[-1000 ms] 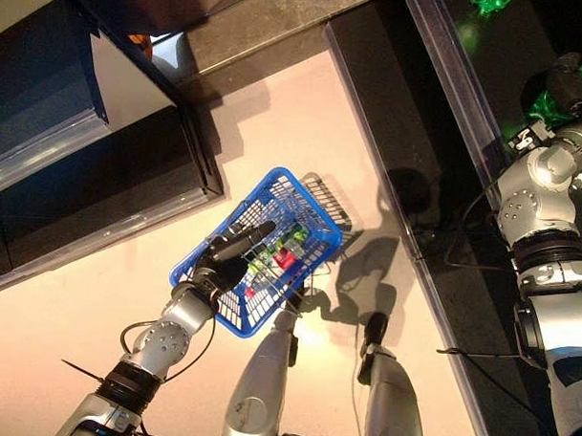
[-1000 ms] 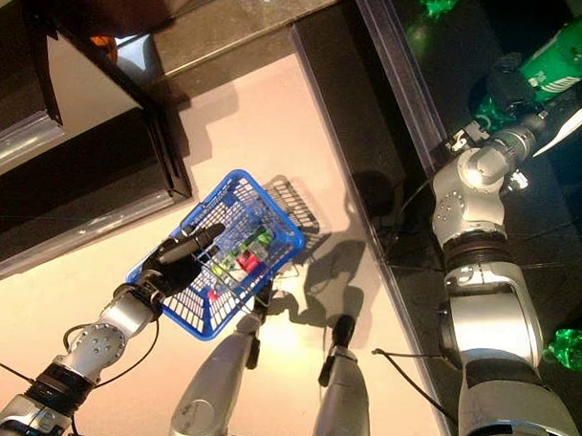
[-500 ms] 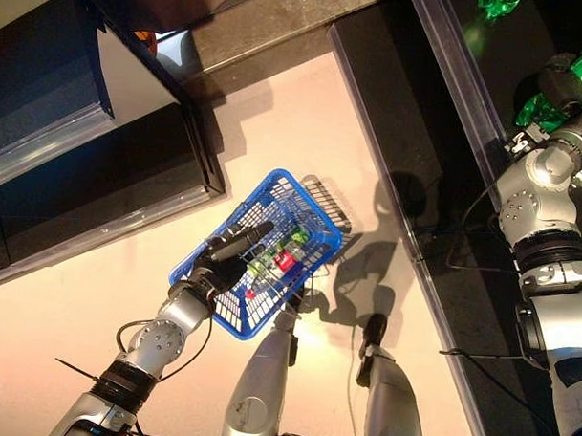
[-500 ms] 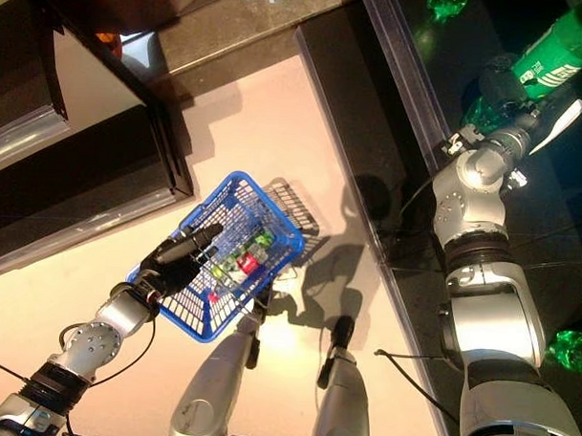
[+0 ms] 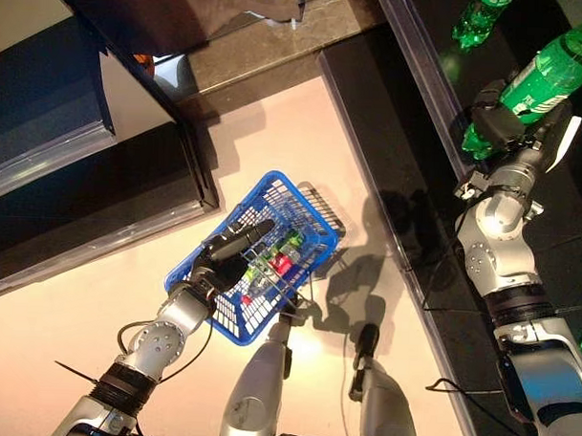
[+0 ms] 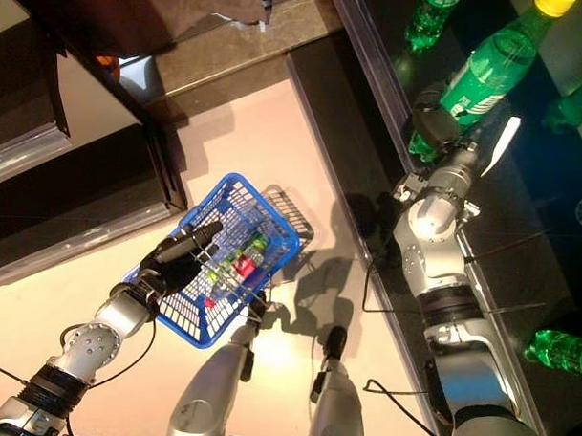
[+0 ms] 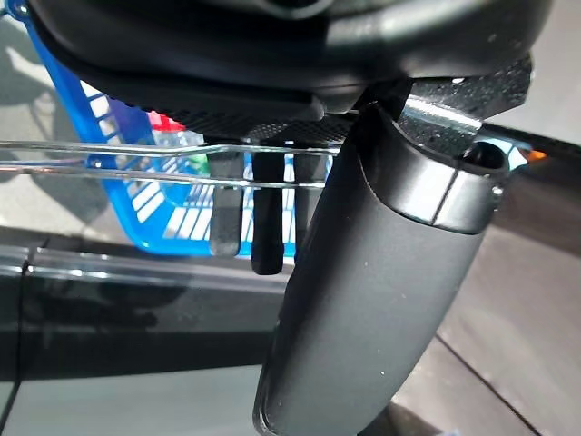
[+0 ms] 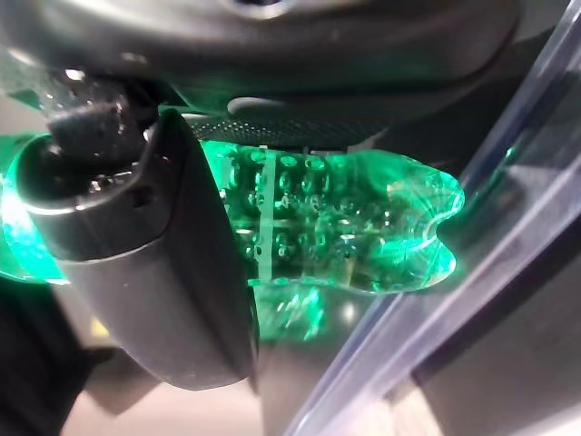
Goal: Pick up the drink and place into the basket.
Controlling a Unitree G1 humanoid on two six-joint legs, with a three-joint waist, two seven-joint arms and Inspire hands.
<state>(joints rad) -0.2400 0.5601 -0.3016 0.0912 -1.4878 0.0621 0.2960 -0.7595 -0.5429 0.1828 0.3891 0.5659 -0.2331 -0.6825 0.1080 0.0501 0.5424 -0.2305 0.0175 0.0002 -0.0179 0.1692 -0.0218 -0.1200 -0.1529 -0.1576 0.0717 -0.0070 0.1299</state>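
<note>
The right hand (image 6: 436, 108) is clamped round the lower body of the green bottle (image 6: 487, 70), thumb and fingers wrapped on it, as its wrist view confirms. The bottle juts beyond the hand with its yellow cap farthest from the wrist, over the dark shelf (image 6: 520, 236); whether it rests on the shelf I cannot tell. The pick looks done. Next comes the carry: the arm, now stretched up and away, must swing across to the basket (image 5: 305, 233), well off to its left. The left hand (image 5: 227, 259) grips the basket's wire handle (image 7: 136, 159), fingers hooked over it.
</note>
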